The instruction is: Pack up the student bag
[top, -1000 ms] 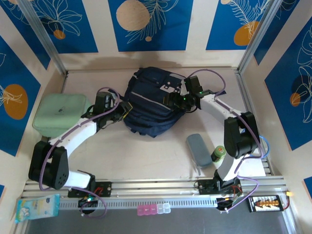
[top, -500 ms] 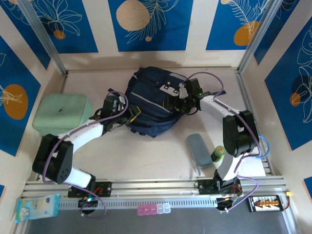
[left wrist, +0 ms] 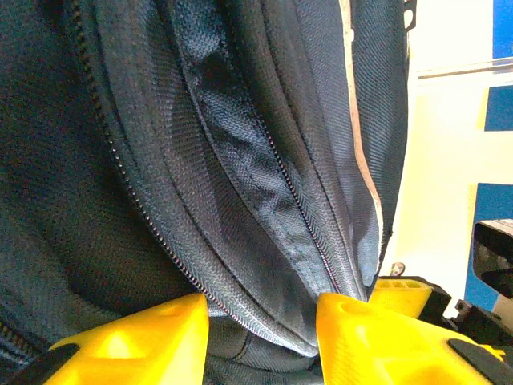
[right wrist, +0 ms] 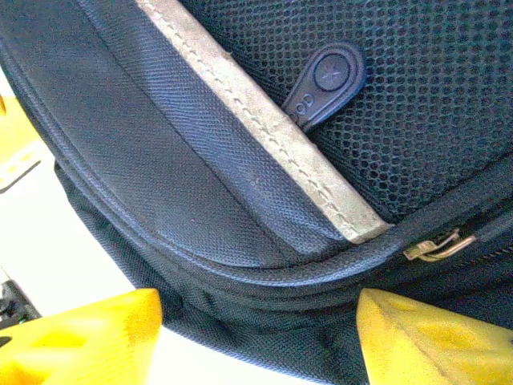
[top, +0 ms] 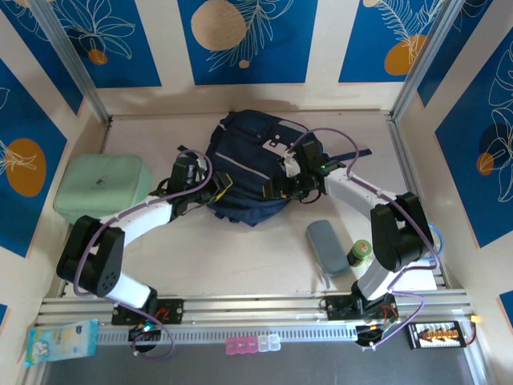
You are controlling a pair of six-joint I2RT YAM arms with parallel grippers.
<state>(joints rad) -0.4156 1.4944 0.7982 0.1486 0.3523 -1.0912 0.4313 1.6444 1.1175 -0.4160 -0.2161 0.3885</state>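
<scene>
student bag (top: 244,164) | dark navy, grey trim | lying flat | far centre

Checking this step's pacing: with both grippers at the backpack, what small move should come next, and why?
Probably close the right gripper on the student bag edge: its jaws stand open astride the seam beside the brass zipper pull, while the left gripper is part open at the fabric. Two holds would likely let the opening be spread.
</scene>
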